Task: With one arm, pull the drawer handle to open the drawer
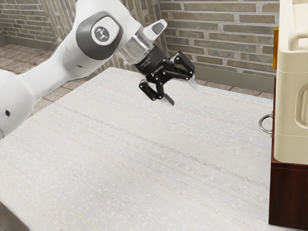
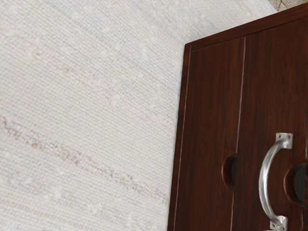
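The claw (image 1: 183, 94) hangs above the worktop (image 1: 144, 144), its fingers spread; the handle (image 2: 263, 180) is on the drawer (image 2: 269, 86) of the dark cabinet (image 1: 288, 197), well apart from the claw, at the exterior view's right.

My gripper (image 1: 182, 91) is black, its angular links dotted with pale pivots; behind my fingers (image 1: 169, 100) sit a silvery collar (image 1: 134, 49) and a smooth white arm (image 1: 53, 72) with a grey rounded patch (image 1: 87, 42) and round emblem (image 1: 102, 33).
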Robot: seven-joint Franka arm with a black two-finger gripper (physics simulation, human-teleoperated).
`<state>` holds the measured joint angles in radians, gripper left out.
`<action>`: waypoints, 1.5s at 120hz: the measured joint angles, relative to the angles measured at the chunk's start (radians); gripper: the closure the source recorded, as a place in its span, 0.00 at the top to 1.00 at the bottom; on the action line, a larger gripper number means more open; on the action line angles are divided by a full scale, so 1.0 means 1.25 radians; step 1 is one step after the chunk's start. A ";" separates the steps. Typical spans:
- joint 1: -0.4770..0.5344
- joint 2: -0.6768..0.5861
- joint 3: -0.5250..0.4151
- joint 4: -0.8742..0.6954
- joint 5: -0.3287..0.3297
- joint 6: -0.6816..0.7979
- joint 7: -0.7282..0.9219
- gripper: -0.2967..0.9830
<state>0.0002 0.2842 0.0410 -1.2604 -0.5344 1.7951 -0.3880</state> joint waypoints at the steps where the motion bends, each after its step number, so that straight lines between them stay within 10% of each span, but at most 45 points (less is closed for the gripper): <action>1: 0.000 0.006 -0.005 0.004 -0.004 0.005 0.003 0.68; 180: -0.033 0.231 -0.157 0.135 -0.085 0.174 0.065 0.40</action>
<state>-0.0406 0.5727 -0.1549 -1.0911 -0.6409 2.0120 -0.3069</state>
